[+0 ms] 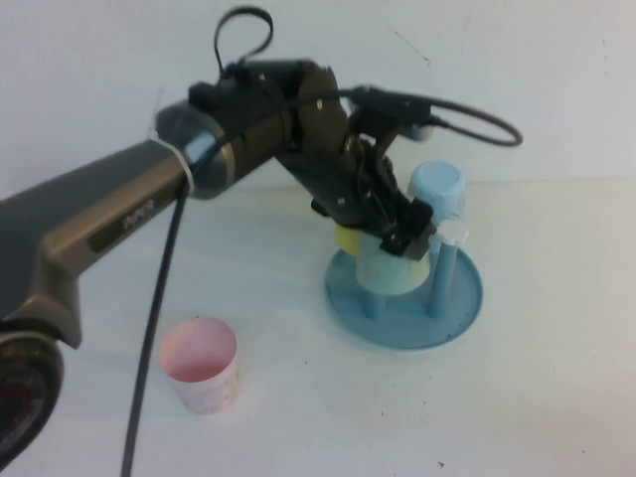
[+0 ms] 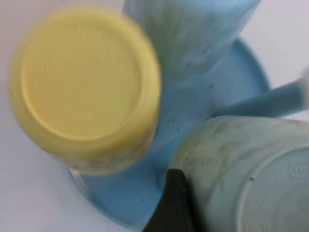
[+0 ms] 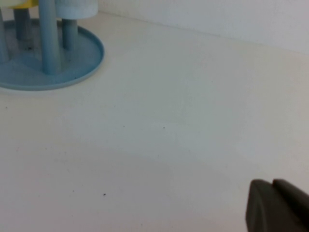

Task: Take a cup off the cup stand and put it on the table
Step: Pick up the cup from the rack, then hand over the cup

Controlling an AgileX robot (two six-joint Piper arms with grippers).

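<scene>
The cup (image 1: 390, 268), a pale mint-green speckled tumbler, stands upside down on a peg of the round blue cup stand (image 1: 449, 316). My left gripper (image 1: 402, 235) reaches down over its upturned base and is shut on the cup. In the left wrist view one dark finger (image 2: 175, 208) lies against the cup's wall (image 2: 227, 159); the other finger is out of frame. My right gripper (image 3: 273, 187) is shut and empty, low over the white table (image 3: 159, 125), well away from the stand (image 3: 84, 60). It does not show in the high view.
A yellow cup (image 1: 347, 238) (image 2: 84, 87) and a light blue cup (image 1: 437, 189) (image 2: 193, 38) also sit on pegs. A free peg with a white cap (image 1: 452, 235) stands beside the gripper. A pink cup (image 1: 202, 364) stands upright on the table (image 1: 527, 397) at the near left.
</scene>
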